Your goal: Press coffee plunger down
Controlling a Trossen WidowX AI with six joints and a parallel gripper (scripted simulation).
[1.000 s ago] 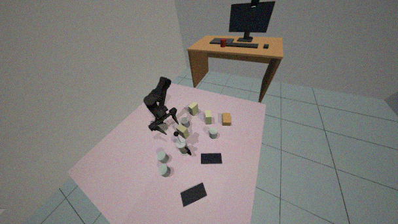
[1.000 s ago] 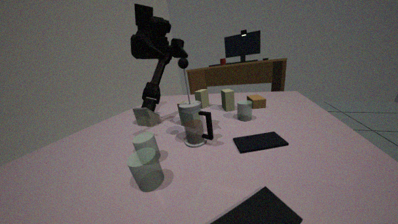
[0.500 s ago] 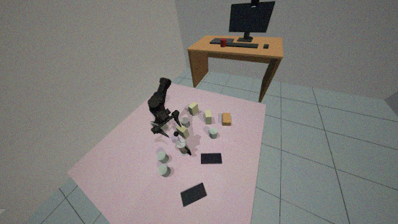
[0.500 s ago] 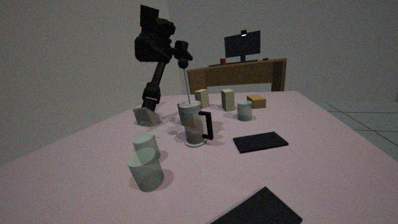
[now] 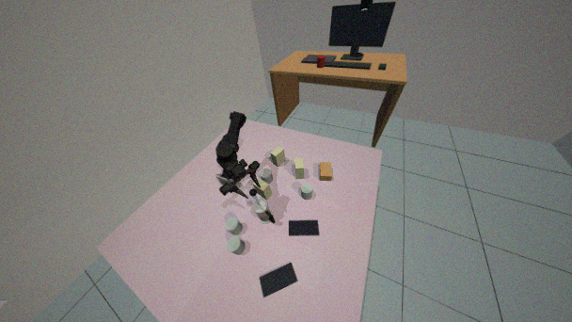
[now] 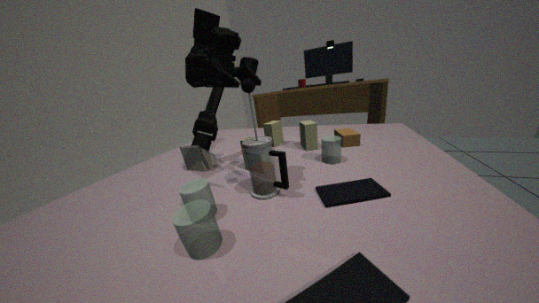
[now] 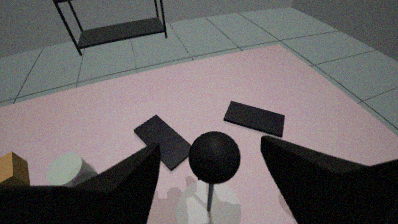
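Between my two dark fingers, the black plunger knob [image 7: 214, 156] is sitting high on its thin rod [image 6: 253, 116], about as close to the left finger as to the right one. My gripper [image 7: 211, 146] is standing partly apart, narrower than its full spread, and a gap is showing on each side of the knob, so I am gripping nothing. In the wrist view I am looking down past the knob at the pale lid of the coffee press [image 6: 264, 167]. In the exterior view the press is standing upright on the pink mat [image 6: 399, 230], its black handle [image 6: 281, 169] pointing toward a flat black slab [image 6: 352, 191], brown liquid filling its lower part. My arm is reaching over it from its base [image 6: 197, 158] just behind. Two pale cylinders [image 6: 197, 228] are standing nearer the exterior camera.
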